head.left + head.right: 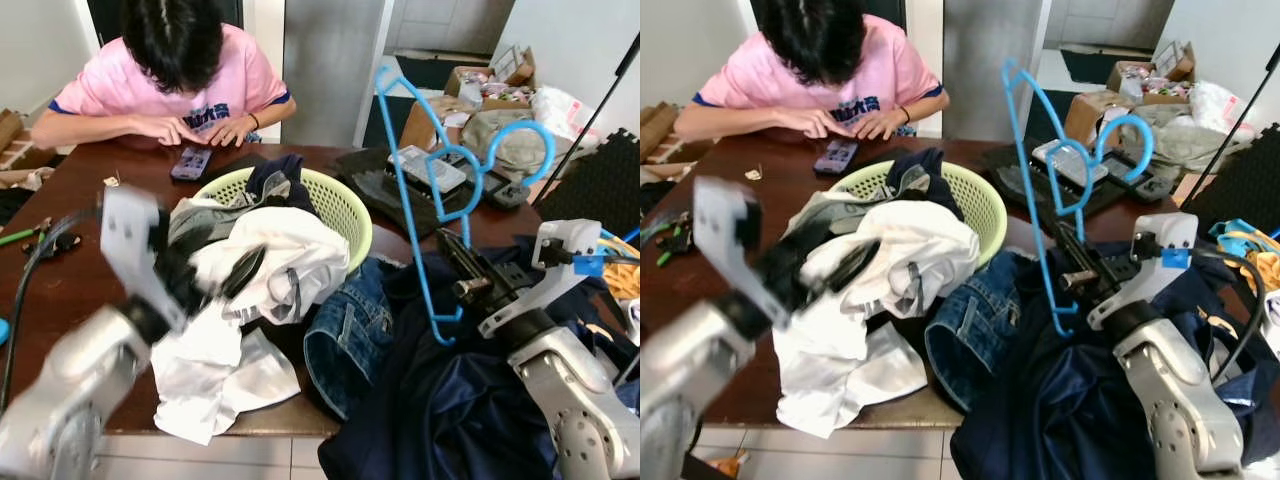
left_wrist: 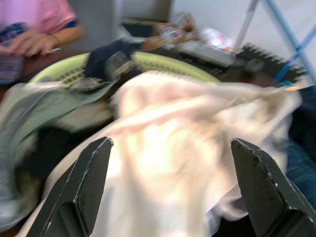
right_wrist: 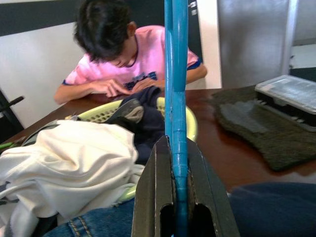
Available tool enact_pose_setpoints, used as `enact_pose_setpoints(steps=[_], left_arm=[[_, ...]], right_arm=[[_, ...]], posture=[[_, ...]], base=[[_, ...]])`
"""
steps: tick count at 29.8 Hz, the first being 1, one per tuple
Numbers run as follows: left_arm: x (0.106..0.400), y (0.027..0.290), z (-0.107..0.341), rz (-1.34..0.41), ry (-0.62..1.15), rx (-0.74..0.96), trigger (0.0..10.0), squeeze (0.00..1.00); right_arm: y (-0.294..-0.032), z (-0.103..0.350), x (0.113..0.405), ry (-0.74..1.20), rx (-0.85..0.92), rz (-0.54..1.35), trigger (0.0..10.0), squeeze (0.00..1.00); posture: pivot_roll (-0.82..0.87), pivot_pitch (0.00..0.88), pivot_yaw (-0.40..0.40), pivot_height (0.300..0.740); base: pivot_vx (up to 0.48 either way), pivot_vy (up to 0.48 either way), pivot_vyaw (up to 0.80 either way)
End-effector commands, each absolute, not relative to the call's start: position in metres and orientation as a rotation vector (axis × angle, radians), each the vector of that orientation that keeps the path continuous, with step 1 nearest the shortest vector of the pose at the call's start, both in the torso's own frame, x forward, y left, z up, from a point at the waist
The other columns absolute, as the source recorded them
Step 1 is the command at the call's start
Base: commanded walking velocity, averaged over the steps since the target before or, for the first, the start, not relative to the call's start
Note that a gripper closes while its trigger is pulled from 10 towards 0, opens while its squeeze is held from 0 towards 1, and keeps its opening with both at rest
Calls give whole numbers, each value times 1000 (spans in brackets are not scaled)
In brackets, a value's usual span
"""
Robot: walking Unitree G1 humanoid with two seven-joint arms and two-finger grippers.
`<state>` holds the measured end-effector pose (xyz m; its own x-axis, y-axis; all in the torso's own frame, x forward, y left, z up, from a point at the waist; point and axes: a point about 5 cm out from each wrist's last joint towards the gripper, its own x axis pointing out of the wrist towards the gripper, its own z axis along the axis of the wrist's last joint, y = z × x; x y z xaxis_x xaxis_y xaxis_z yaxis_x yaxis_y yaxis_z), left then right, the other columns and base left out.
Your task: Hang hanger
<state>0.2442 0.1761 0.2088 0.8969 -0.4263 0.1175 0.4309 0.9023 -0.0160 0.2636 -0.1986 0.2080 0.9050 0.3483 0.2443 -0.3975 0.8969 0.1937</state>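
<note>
The right pincer [image 1: 462,268] is clamped on the blue hanger [image 1: 405,190], held above the clothes at the tabletop's [image 1: 70,285] right; keep that grip firm. The hanger stands near upright, long axis vertical, hook [image 1: 520,150] pointing right. The left pincer [image 2: 168,190], spread wide and empty, hovers over the white garment [image 1: 265,255], which it should pinch by an edge.

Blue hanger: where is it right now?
The blue hanger stands upright, clamped in the right gripper on the robot's right, above the dark blue clothes, just right of the green laundry basket.
</note>
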Motion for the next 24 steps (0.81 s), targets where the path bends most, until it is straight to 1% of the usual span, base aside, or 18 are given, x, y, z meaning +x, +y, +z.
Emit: enact_pose_setpoints(steps=[1, 6, 7, 8, 11, 14, 16, 18, 20, 23, 24], left_arm=[[240, 173, 206, -403, -121, -48, 10000, 0], [239, 180, 186, -248, -85, -44, 10000, 0], [240, 183, 183, -212, -84, -21, 10000, 0], [240, 183, 183, -212, -84, -21, 10000, 0], [242, 183, 186, -179, -116, 57, 10000, 0], [244, 164, 199, -298, -178, 119, 10000, 0], [244, 159, 201, -328, -189, 135, 10000, 0], [238, 134, 202, -524, -186, 126, 10000, 0], [231, 119, 199, -670, -146, 105, 10000, 0], [230, 117, 197, -692, -128, 93, 10000, 0], [228, 117, 195, -717, -114, 149, 10000, 0]], right_arm=[[-200, 209, 265, -216, 228, 389, 10000, 0], [-202, 208, 267, -219, 224, 385, 10000, 0], [-203, 208, 267, -221, 222, 380, 10000, 0], [-203, 208, 267, -221, 222, 380, 10000, 0], [-208, 208, 267, -226, 215, 358, 10000, 0], [-214, 208, 267, -227, 215, 332, 10000, 0], [-215, 207, 267, -227, 214, 327, 10000, 0], [-214, 208, 269, -229, 213, 320, 10000, 0], [-213, 208, 270, -231, 213, 313, 10000, 0], [-213, 208, 270, -231, 213, 312, 10000, 0], [-212, 208, 270, -230, 212, 312, 10000, 0]], posture=[[102, 105, -71, 740], [101, 95, -72, 740], [96, 94, -71, 740], [96, 94, -71, 740], [91, 89, -71, 740], [89, 85, -69, 740], [89, 85, -69, 740], [86, 85, -67, 740], [87, 88, -67, 740], [87, 88, -67, 740], [89, 91, -67, 740]], base=[[0, 0, 0], [0, 0, 0], [0, 0, 0], [0, 0, 0], [0, 0, 0], [0, 0, 0], [0, 0, 0], [0, 0, 0], [0, 0, 0], [0, 0, 0], [0, 0, 0]])
